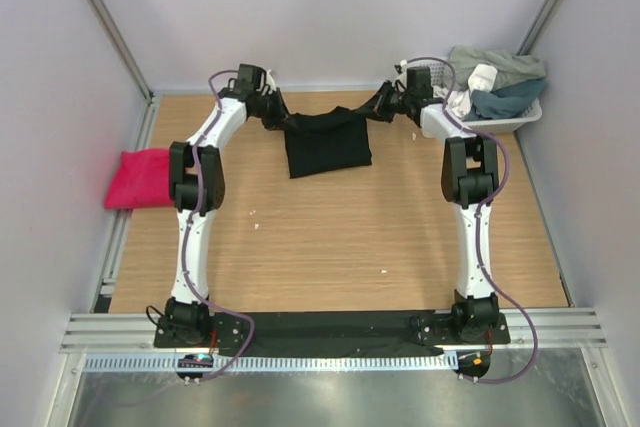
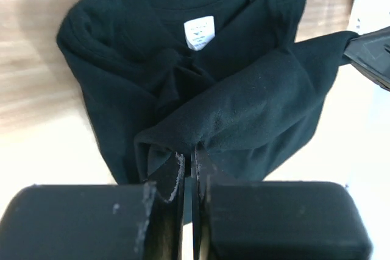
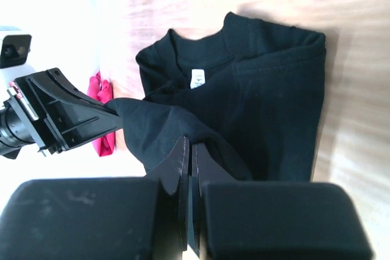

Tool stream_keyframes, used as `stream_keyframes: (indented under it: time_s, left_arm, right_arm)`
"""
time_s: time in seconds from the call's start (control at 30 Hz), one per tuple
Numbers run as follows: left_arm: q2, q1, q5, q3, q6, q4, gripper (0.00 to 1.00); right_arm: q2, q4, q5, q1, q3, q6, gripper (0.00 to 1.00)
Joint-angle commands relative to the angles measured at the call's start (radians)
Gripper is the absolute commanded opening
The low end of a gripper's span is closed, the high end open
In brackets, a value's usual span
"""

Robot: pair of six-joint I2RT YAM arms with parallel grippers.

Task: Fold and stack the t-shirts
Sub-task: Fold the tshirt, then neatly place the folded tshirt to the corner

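- Black t-shirt lies on the table between the two end effectors, most of it spread flat just on the near side of them.
- Left end effector has its jaws pressed together on a bunched edge of the black t-shirt. In the left wrist view the cloth comes straight out from between the tips of the left end effector.
- Right end effector is likewise clamped narrow on black cloth. In the right wrist view a fold of the black t-shirt is pinched between the tips of the right end effector.
- One band of black fabric runs from one end effector to the other, raised above the part lying flat.
- Each wrist view shows the opposite end effector at the far end of that band: the right end effector and the left end effector.
- White tag sits inside the collar, beyond the left end effector's tips, facing up. The right wrist view shows the white tag too, ahead of the tips.
- Body of the shirt under the raised band looks already doubled over, with edges roughly square in the top view.
- Pink t-shirt lies well apart from the left end effector, on its outer side at the table edge, as a compact bundle. The right wrist view shows the pink t-shirt behind the left end effector.
- White basket stands just beside the right end effector on its outer side, at the far corner, with clothes heaped in it, grey, teal and white.
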Motion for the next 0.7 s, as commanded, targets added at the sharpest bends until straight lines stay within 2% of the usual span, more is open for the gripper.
stream_keyframes:
  time_s: [0.0,0.03,0.07,0.1,0.13,0.17,0.23,0.33,0.5,0.67]
  left_arm:
    - [0.003,0.0,-0.031,0.06,-0.013,0.099,0.0]
    - [0.004,0.0,-0.042,0.063,-0.016,0.102,0.01]
    - [0.003,-0.002,-0.05,0.072,-0.012,0.105,0.17]
    - [-0.006,-0.002,-0.057,0.08,-0.007,0.103,0.27]
    - [-0.014,-0.002,-0.08,0.092,-0.007,0.102,0.36]
    - [-0.026,0.0,-0.089,0.099,-0.006,0.103,0.5]
    - [-0.072,-0.002,-0.108,0.115,0.002,0.097,0.6]
    - [-0.138,0.006,-0.106,0.109,0.016,0.085,0.72]
    - [-0.174,0.044,-0.01,0.007,-0.013,0.051,0.82]
    - [-0.186,0.08,0.082,-0.145,-0.024,0.007,0.83]
  right_arm:
    - [0.009,0.086,-0.002,0.014,0.087,0.014,0.01]
    - [0.013,0.091,0.003,0.014,0.094,0.014,0.02]
    - [0.015,0.106,0.006,0.016,0.097,0.014,0.1]
    - [0.009,0.111,0.009,0.016,0.102,0.009,0.21]
    - [0.0,0.119,0.015,0.017,0.107,-0.009,0.42]
    - [-0.011,0.117,0.02,0.017,0.108,-0.025,0.47]
    - [-0.058,0.094,0.029,0.019,0.11,-0.077,0.58]
    - [-0.138,0.042,0.047,0.028,0.07,-0.141,0.61]
    - [-0.24,0.008,0.047,0.043,-0.097,-0.167,0.61]
    - [-0.301,-0.013,0.043,0.076,-0.243,-0.192,0.61]
